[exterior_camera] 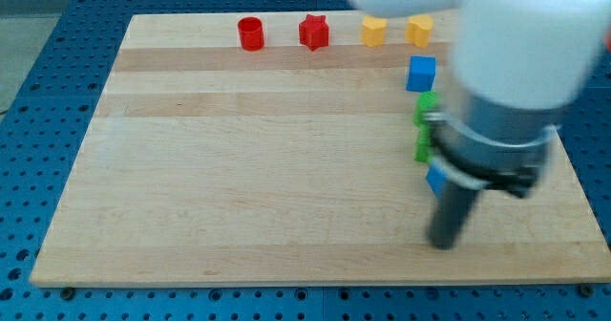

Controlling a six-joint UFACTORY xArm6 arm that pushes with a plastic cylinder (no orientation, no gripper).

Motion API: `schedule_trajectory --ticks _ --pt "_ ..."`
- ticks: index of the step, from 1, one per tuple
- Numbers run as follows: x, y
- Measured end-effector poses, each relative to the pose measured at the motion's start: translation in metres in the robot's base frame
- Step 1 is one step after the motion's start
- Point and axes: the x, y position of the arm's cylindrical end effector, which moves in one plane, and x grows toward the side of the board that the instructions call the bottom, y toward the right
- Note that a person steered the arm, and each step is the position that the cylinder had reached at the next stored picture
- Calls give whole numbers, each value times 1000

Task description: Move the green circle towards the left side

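Note:
My tip rests on the wooden board near the view's bottom right. Two green blocks show at the arm's left edge, an upper one and a lower one; both are partly hidden and I cannot tell which is the circle. A blue block sits just below them, right above the tip and partly behind the rod. The tip is below all three, not clearly touching any.
Along the view's top edge sit a red cylinder, a red star and two yellow blocks. A blue cube lies below the right yellow block. The large arm body hides the board's right part.

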Motion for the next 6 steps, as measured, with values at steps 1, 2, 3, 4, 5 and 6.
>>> schedule_trajectory --ticks 1,2,3,4,5,6 --pt "-37 55" --pt "-103 64" --pt "-130 46" --pt "-142 44" --pt "-164 25" --pt "-170 -93"
